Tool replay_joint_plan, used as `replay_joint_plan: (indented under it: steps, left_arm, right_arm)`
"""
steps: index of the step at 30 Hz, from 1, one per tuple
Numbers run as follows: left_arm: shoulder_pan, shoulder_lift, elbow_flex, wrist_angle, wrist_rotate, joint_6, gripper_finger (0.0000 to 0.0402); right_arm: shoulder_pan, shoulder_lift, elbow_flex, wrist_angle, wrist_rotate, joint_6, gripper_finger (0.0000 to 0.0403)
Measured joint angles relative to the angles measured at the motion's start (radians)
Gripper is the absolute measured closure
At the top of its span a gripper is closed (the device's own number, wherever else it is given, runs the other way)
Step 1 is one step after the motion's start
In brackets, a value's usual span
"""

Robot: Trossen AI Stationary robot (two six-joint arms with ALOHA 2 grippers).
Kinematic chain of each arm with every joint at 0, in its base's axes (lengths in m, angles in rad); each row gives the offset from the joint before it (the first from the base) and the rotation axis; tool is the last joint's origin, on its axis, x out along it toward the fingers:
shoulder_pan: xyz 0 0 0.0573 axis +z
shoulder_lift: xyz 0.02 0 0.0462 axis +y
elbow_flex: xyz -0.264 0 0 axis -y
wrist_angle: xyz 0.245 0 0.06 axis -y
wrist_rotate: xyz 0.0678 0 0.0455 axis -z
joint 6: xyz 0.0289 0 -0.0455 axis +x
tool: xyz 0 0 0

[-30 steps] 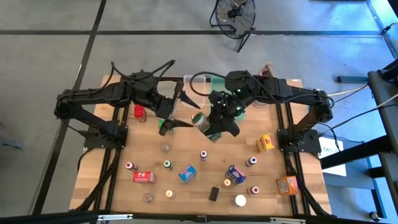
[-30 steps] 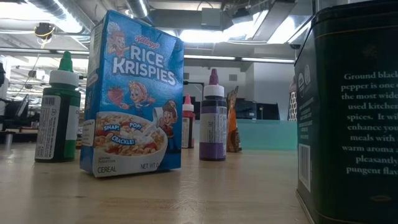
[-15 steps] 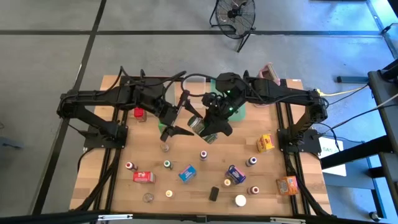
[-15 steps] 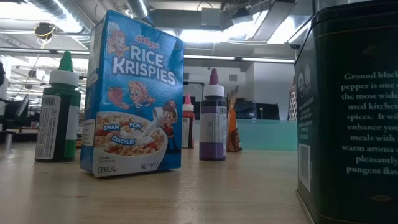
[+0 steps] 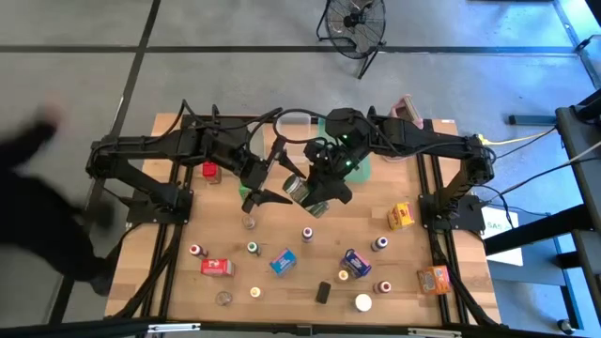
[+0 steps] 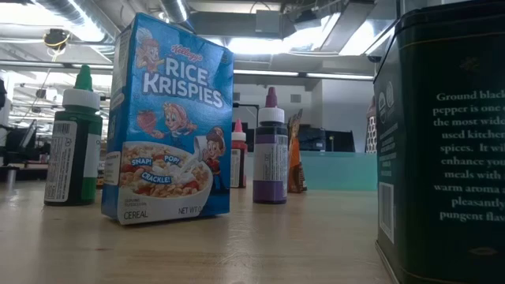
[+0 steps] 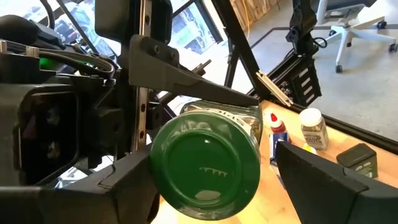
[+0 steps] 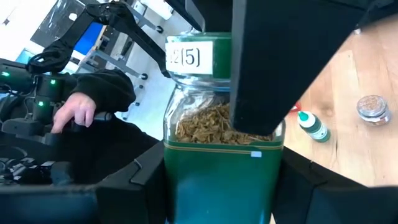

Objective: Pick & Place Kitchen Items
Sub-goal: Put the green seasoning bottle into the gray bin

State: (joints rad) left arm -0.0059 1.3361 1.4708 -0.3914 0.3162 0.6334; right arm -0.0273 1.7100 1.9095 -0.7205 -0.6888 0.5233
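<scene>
**Jar held mid-table, left gripper spread beside it**

Pinched between the fingers of the right gripper [image 5: 310, 191]: a glass jar [image 5: 297, 188] with a green lid and green label, lifted above the table [image 5: 413, 249], just past centre toward 12 o'clock. Lying tilted, lid end pointing toward 9 o'clock. Seen in the right wrist view with brownish dried contents behind the glass [image 8: 214, 124].

At 9 o'clock of the jar, just beside it: left gripper [image 5: 266, 175], fingers spread wide, holding nothing. Green lid [image 7: 205, 165] faced squarely in the left wrist view, framed between both fingers.

Scattered over the 6 o'clock half of the table: small bottles, boxes, jars, among them a blue cereal box [image 5: 283, 261] and a dark pepper tin [image 6: 442, 142].

Blurred at 9 o'clock, off the table: a person in dark clothing [image 5: 38, 202].
</scene>
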Motion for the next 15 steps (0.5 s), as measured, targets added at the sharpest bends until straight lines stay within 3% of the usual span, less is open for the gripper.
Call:
replay_joint_plan:
  steps: [15]
  left_arm:
    - [-0.014, 0.006, 0.0, 0.022, 0.027, 0.018, 0.0103]
  right_arm:
    - [-0.002, 0.024, 0.001, 0.055, 0.007, 0.043, 0.0206]
